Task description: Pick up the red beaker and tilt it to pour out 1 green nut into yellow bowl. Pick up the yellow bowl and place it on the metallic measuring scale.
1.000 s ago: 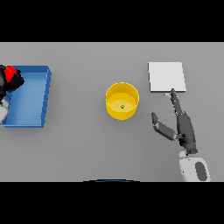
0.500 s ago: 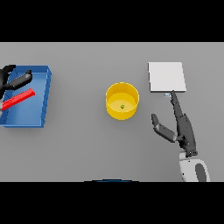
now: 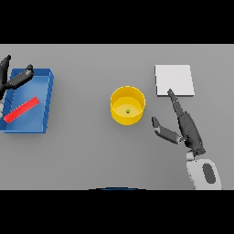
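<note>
One green nut [image 3: 128, 110] sits in the yellow bowl [image 3: 119, 99] mid-bench [image 3: 91, 155]. Red beaker [image 3: 21, 110] lies in the blue tray [image 3: 49, 98]. Left hand [image 3: 13, 80] above it and right hand [image 3: 185, 128] near the scale [image 3: 173, 80] both have fingers spread.

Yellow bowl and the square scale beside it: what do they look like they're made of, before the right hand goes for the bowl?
The yellow bowl looks like matte plastic: one even, opaque yellow with no glints, though glazed ceramic can't be excluded. The scale is a flat, pale grey square plate with a dull sheen, which fits brushed metal, but no reflections confirm it.
</note>
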Controlling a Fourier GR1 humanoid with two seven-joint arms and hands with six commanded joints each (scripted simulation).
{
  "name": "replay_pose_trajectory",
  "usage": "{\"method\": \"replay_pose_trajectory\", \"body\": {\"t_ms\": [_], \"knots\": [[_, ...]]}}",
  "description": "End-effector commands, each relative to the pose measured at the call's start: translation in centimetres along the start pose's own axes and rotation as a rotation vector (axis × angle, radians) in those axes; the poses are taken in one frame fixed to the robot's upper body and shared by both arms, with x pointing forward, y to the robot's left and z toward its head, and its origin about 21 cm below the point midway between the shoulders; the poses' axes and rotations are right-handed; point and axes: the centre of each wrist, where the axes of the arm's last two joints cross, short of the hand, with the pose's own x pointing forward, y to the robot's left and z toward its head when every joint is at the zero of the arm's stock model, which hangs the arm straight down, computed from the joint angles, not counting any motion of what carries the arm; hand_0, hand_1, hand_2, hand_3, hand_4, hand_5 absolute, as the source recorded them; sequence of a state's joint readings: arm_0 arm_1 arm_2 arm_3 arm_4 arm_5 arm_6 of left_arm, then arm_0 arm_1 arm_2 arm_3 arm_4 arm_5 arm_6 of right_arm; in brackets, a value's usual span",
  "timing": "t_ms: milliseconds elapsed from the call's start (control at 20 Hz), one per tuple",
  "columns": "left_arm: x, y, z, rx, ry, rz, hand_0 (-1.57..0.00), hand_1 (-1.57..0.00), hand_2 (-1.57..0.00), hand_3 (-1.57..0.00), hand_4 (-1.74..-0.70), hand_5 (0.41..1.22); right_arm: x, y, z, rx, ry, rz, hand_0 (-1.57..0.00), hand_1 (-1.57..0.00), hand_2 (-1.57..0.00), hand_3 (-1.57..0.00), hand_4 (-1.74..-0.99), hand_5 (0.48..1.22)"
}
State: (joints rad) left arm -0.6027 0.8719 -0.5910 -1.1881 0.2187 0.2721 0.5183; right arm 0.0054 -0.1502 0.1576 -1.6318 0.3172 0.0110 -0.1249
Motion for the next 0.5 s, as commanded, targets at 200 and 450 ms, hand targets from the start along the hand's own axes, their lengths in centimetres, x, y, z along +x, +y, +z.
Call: {"method": "replay_pose_trajectory", "body": {"t_ms": [200, 450], "knots": [[-0.3, -0.5, 0.0, -0.011, 0.005, 0.008, -0.01, -0.01, -0.01, -0.01, -0.79, 0.709, 1.7, -1.1, -3.1, 0.187, -0.026, 0.228, 0.00, 0.00, 0.00, 0.00, -1.268, 0.691], [-0.3, -0.6, 0.0, -0.015, 0.008, 0.001, 0.00, 0.00, 0.00, 0.00, -0.79, 0.712, 3.4, -1.4, -6.0, 0.391, -0.121, 0.569, 0.00, 0.00, 0.00, 0.00, -1.276, 0.668]]}}
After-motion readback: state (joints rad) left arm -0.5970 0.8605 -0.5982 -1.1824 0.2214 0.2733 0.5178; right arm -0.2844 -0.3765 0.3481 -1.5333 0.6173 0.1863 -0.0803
